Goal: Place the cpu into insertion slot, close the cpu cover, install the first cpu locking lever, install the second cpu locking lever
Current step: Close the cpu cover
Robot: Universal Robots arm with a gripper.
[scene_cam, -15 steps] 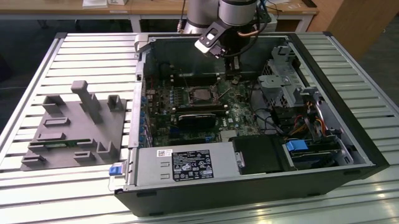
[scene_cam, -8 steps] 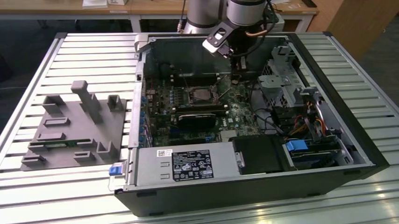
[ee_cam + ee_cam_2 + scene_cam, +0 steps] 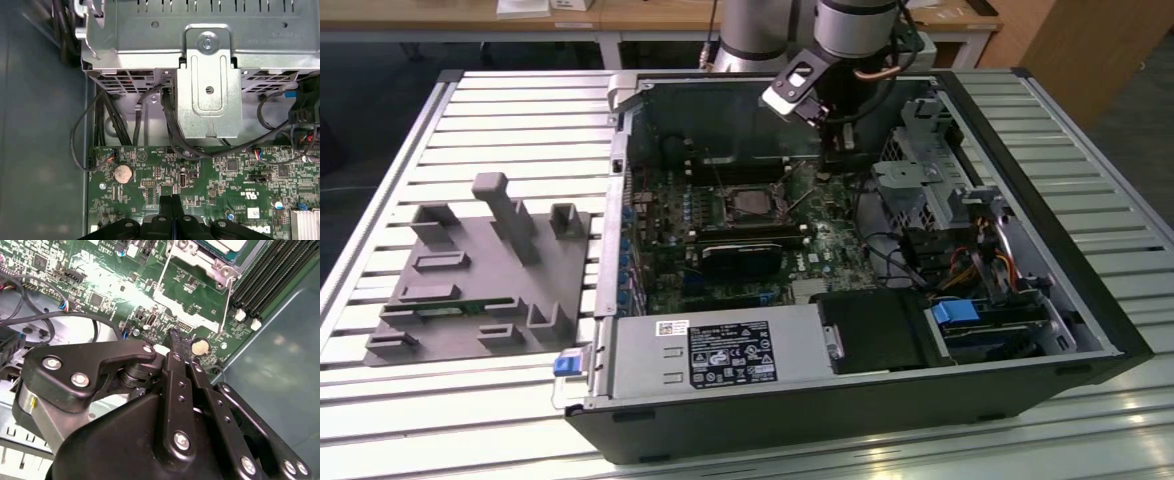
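The insertion slot (image 3: 750, 203) sits mid-board on the green circuit board (image 3: 834, 245) inside the open case. In the second wrist view its silver frame, the cpu cover (image 3: 202, 261), lies around the grey top of the cpu (image 3: 225, 244) at the picture's edge. Thin wire locking levers stick out away from the frame. My gripper (image 3: 833, 148) hangs over the board on the exterior view's right of the slot, apart from it. Its black fingers (image 3: 175, 337) are shut with nothing between them, close to a round coin battery (image 3: 200, 346). In the first wrist view my gripper (image 3: 170, 199) shows the same.
A silver drive cage (image 3: 210, 95) with black cables (image 3: 167, 125) stands just past the gripper. Long memory slots (image 3: 265, 275) lie beside the socket. The grey power-supply box (image 3: 714, 352) fills the case's near side. A grey fixture block (image 3: 480, 270) rests on the slatted table (image 3: 480, 420).
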